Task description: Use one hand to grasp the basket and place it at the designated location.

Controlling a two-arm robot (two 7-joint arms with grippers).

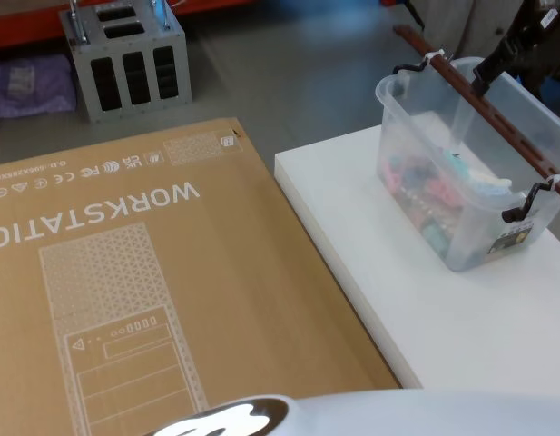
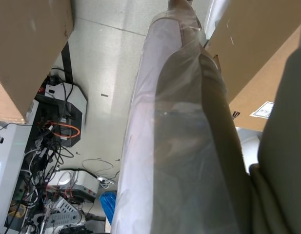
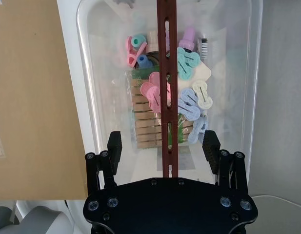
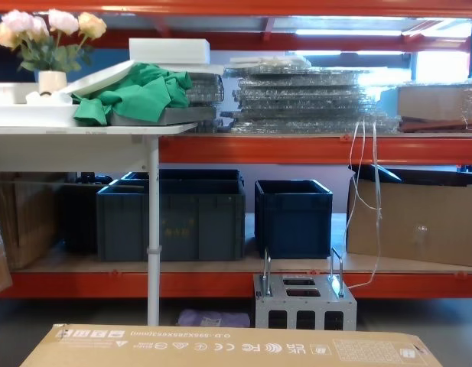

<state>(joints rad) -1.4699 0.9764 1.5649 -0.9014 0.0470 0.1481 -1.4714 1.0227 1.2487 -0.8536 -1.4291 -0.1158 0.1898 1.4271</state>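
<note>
Translucent basket [image 1: 461,195] near white table's [image 1: 461,318] far right edge; right tool [image 3: 164,146] spread, straddling handle [image 3: 166,92].

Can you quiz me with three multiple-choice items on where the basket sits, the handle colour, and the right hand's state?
1. The basket stands on:
A. the cardboard box
B. the white table
C. the floor

2. Its bar handle is:
A. red-brown
B. blue
C. yellow

3. The right hand is:
A. shut on the handle
B. open, fingers either side of the handle
C. holding a peg

Answers:
1 B, head view shows the tub on the white table beside the cardboard box.
2 A, a dark red-brown slotted bar.
3 B, right wrist view shows a gap on both sides of the bar.
</note>
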